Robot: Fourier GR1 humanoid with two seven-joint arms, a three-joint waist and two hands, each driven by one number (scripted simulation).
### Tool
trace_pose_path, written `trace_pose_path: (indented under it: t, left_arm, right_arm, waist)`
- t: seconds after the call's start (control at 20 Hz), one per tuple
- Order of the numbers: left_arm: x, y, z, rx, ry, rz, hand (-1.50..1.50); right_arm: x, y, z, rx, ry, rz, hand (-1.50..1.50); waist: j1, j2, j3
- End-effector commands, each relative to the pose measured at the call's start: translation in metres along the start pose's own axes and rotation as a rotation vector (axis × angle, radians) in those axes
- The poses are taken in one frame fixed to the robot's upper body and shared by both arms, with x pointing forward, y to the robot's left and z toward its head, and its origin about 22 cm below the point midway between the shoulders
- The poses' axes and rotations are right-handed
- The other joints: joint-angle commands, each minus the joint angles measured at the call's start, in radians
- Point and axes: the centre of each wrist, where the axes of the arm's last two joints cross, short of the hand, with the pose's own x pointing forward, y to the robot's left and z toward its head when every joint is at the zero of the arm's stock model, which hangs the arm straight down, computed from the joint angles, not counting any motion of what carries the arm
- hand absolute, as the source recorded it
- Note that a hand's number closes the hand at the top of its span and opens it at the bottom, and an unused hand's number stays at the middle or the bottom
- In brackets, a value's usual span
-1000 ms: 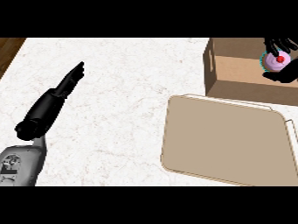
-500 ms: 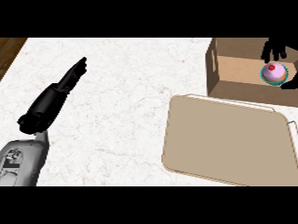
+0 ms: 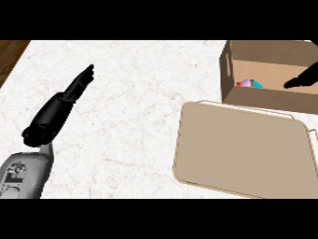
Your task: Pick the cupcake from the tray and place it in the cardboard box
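Head view, looking steeply down on a white marbled counter [image 3: 141, 84]. Cupcake [image 3: 249, 84] lying inside the cardboard box [image 3: 271, 100] at upper right, low against the near wall, pink and teal showing, partly hidden by that wall. Right hand [image 3: 311, 75] over the box's right side, just beside the cupcake but apart from it, holding nothing; fingers straight, pointing down-left. Tan tray [image 3: 247, 149] bare, just in front of the box, its far edge near the box's front wall. Left hand [image 3: 54, 114] resting at the left over the counter, fingers straight and pressed together, pointing up and right, well apart from tray and box.
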Motion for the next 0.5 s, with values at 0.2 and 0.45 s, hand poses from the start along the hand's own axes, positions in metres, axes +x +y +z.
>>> trace_pose_path:
  t: [0.2,0.45]
  left_arm:
    - [0.002,-0.010,-0.002,-0.004,-0.021,0.004,0.00]
    - [0.012,0.004,-0.005,-0.014,-0.036,-0.007,0.00]
  right_arm:
    - [-0.008,-0.007,0.008,-0.186,-0.068,-0.622,-1.50]
    - [-0.022,-0.030,0.054,-0.323,-0.004,-0.678,-1.50]
  waist:
    - [0.008,0.008,-0.001]
    - [0.029,0.024,0.003]
